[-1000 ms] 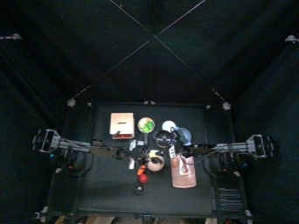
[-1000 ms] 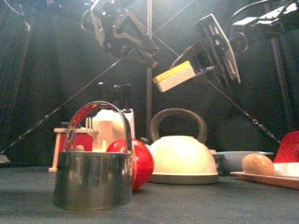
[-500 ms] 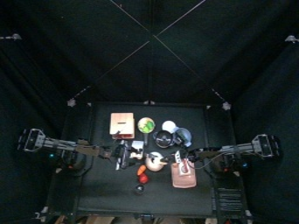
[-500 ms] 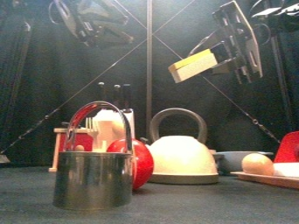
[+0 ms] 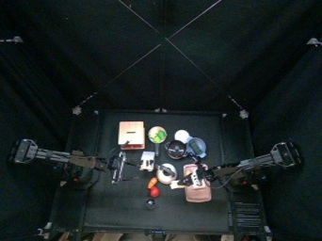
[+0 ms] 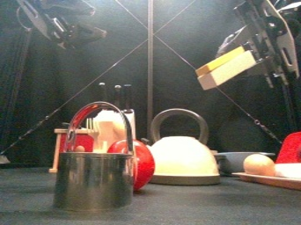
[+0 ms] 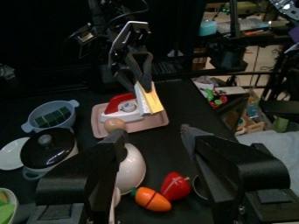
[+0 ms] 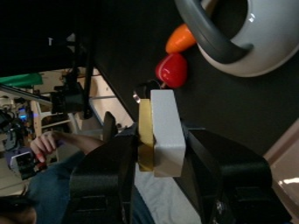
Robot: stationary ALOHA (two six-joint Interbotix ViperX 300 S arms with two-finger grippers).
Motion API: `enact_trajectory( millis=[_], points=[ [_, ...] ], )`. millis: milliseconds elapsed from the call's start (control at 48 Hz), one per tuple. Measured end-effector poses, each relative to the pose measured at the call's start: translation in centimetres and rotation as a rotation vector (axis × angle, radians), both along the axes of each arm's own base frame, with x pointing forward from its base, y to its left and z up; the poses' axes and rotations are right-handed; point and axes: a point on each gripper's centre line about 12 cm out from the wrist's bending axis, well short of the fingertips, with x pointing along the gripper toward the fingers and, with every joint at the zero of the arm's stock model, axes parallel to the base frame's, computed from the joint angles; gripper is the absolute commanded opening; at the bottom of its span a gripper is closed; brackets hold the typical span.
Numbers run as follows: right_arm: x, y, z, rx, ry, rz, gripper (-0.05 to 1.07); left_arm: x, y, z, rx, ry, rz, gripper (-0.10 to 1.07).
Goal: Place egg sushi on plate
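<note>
- Nearest, at 7 o'clock in the front view: metal pail [image 6: 94,176], with the cream kettle [image 6: 182,160] just behind at 6 o'clock. Neither part of the job.
- Further right, at 4 o'clock, low on the table: plate [image 6: 268,181], already carrying a brown ball and something red. Bare end toward the front camera looks like the spot to aim for.
- Up at 2 o'clock, well above the table: egg sushi [image 6: 227,68], a yellow slab on a white block, tilted and not level.
- Clamped across its long flat sides by the right gripper [image 8: 162,142], yellow layer against one jaw and white against the other.
- Probably light and fairly stiff, a toy piece by its clean edges; smooth faces could slip, so a hold on the broad sides at mid-length seems right, as now.
- Likely little harm from a short drop, though a tilted release could tip it onto an edge or roll it off the rim.
- Right arm raised, wrist rolled so the jaws lie sideways; from the left wrist camera, piece hanging above the plate's far end, not touching it.
- Farthest, at 10 o'clock: left gripper [image 7: 163,144], jaws apart and empty, held high and well clear.
</note>
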Motion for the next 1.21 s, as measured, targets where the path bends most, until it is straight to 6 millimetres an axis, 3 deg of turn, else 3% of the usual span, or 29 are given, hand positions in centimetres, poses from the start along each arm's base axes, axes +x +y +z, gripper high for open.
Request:
enact_trajectory(
  millis=[271,646,1042,1208],
  points=[
    [-2.0,2.1,-0.6,0.058,0.091,0.007,0.57,-0.6,-0.6,-0.5,-0.007,-0.025,-0.038,0.9],
    [-6.7,4.9,-2.4,0.089,0.389,-0.035,0.57,-0.8,-0.6,-1.2,-0.006,-0.005,-0.038,0.9],
    [-12.5,5.0,-3.5,0.079,0.533,-0.193,0.56,-1.1,-0.2,-2.1,-0.054,0.021,-0.01,0.9],
    [-12.9,4.6,-5.5,0.107,0.476,-0.242,0.56,-1.1,-0.1,-2.2,-0.068,0.024,0.0,0.9]
  ],
)
